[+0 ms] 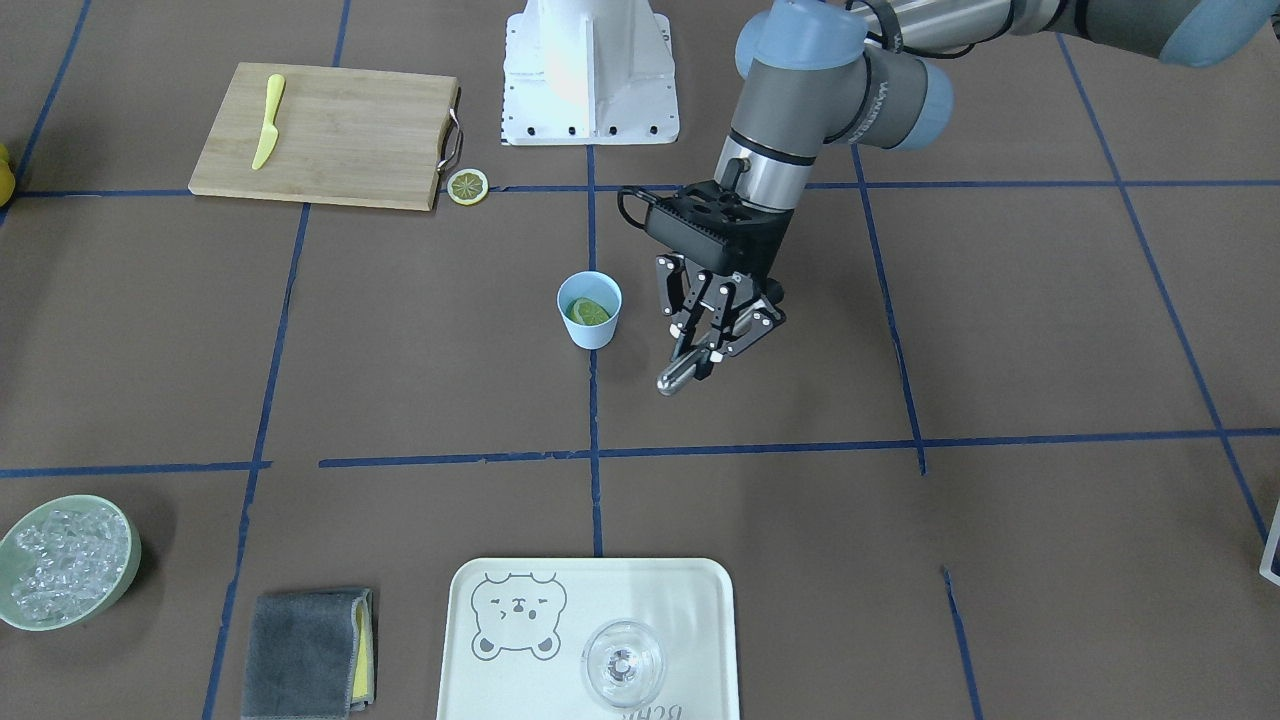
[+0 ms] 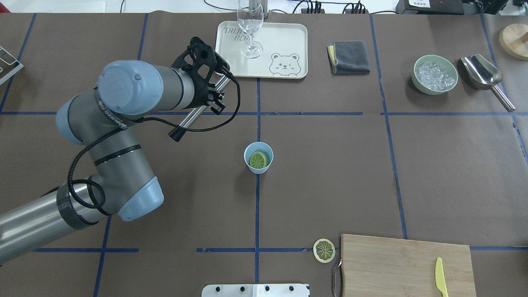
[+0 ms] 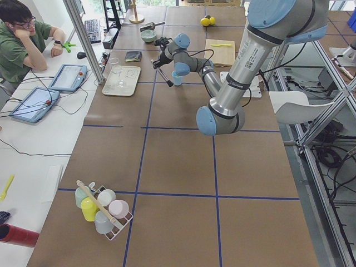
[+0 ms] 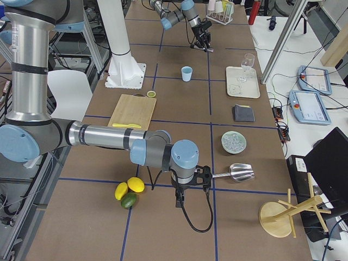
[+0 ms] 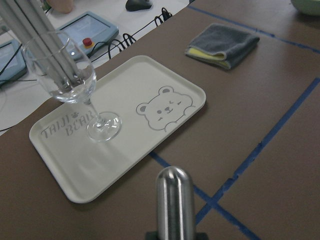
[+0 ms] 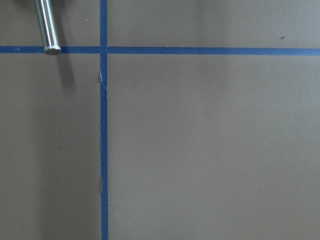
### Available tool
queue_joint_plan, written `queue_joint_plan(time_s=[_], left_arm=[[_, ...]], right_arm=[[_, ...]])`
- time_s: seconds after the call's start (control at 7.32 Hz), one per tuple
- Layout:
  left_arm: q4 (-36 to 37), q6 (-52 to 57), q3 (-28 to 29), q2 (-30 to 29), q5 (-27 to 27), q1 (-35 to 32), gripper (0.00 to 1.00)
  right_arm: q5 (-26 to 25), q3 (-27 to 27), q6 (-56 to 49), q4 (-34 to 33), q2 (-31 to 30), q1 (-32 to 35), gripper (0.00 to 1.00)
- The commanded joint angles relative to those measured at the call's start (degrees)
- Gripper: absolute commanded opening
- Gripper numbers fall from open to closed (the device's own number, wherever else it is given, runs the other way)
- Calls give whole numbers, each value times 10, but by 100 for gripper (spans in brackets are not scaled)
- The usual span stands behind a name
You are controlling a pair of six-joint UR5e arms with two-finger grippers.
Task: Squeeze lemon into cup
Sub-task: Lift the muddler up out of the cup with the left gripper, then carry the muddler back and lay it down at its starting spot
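The light-blue cup (image 1: 592,332) stands upright near the table's middle, also in the overhead view (image 2: 246,153). The cut lemon (image 1: 590,311) lies inside it, yellow-green face up (image 2: 259,160). My left gripper (image 1: 700,362) hangs beside the cup, apart from it, shut on a metal rod (image 1: 674,380). From overhead the gripper (image 2: 214,94) is between the cup and the tray. The rod's rounded end shows in the left wrist view (image 5: 174,202). My right gripper (image 4: 190,184) shows only in the exterior right view, far from the cup; I cannot tell its state.
A thin lemon slice (image 1: 467,186) lies by the cutting board (image 1: 340,140), which bears a yellow knife (image 1: 267,120). A bear tray (image 1: 520,690) holds a stemmed glass (image 1: 622,662). A grey cloth (image 1: 305,655), ice bowl (image 1: 20,610) and metal scoop (image 2: 482,74) sit on the operators' side.
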Motion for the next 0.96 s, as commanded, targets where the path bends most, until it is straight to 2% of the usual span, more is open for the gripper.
queue_joint_plan(time_s=[0.0,0.14,0.27,0.41,0.55,0.68,0.82], left_arm=[[64,0,-37,48,-23,-31,0],[72,-7,-38,73,-24,-46,0],[72,-10,-38,102,-50,-65,0],[72,-27,-37,143,-110,-101,0],[71,-58,-36,183,-136,-111,0],[70,-122,-33,201,-151,-116,0],[64,-232,-23,217,-147,-114,0]], right_arm=[[0,-35,2,47,1,0,100],[0,-51,3,71,1,0,100],[1,-51,4,74,1,0,100],[3,-51,5,74,1,0,100],[3,-51,5,73,4,0,100],[3,-52,5,71,8,0,100],[3,-52,5,72,9,0,100]])
